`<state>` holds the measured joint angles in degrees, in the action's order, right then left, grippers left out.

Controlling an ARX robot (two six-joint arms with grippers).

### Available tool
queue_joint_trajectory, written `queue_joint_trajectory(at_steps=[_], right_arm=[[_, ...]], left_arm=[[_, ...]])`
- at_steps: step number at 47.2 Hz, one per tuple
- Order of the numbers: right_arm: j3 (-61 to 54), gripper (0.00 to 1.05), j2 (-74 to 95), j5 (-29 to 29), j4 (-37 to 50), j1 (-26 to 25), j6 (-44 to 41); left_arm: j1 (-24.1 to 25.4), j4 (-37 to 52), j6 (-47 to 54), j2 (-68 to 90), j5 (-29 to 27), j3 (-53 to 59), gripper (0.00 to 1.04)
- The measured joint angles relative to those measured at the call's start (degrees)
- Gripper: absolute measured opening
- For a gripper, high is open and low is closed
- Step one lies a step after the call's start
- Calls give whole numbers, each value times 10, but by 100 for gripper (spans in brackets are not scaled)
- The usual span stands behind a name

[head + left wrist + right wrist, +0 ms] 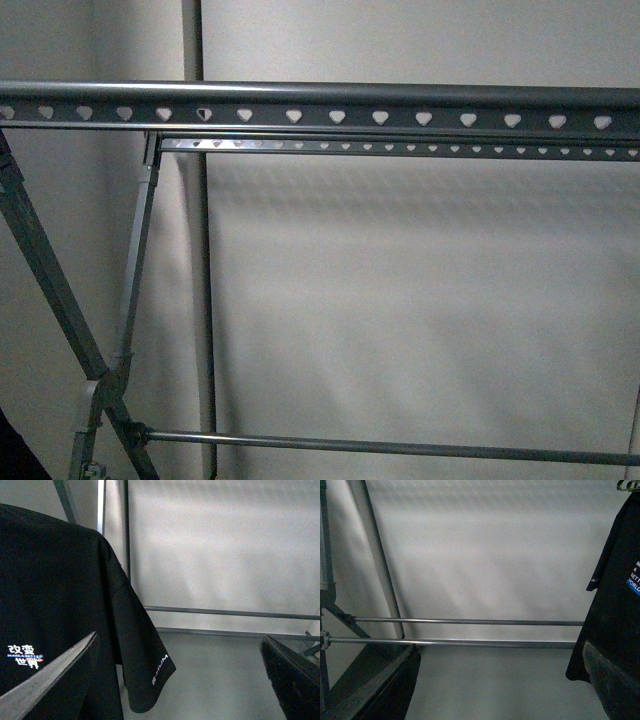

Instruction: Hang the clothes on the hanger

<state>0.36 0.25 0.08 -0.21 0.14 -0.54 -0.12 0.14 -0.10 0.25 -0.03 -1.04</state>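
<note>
Though near — T-shirt (pixel 60 595) beyond left pincer (pixel 179 636).

From my left wrist camera, the black T-shirt (pixel 60 605) carries white Chinese characters, 改变 over 世界, with a tiny line across them that reads "MAKE A BETTER WORLD". Its sleeve hem (pixel 161 669) has small white lettering that seems to start "HUM", but the rest is too small for me to read. From my right wrist camera the same shirt (pixel 615 605) shows a cut-off white print at the frame's edge, where I can read only "M" and "BETT", the latter on a blue patch.
</note>
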Motion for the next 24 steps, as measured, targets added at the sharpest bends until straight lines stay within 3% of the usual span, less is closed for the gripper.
queue_joint_trajectory(at_steps=[12,13,16,24], right_arm=[[0,97,0,0,0,0,0],[0,97,0,0,0,0,0],[0,97,0,0,0,0,0],[0,97,0,-1,0,0,0]], left_arm=[[0,0,0,0,0,0,98],[2,-2,1,1,7,-1,98],[34,-18,43,66,98,-21,98],[79,59,-27,329,-37,-151,98]])
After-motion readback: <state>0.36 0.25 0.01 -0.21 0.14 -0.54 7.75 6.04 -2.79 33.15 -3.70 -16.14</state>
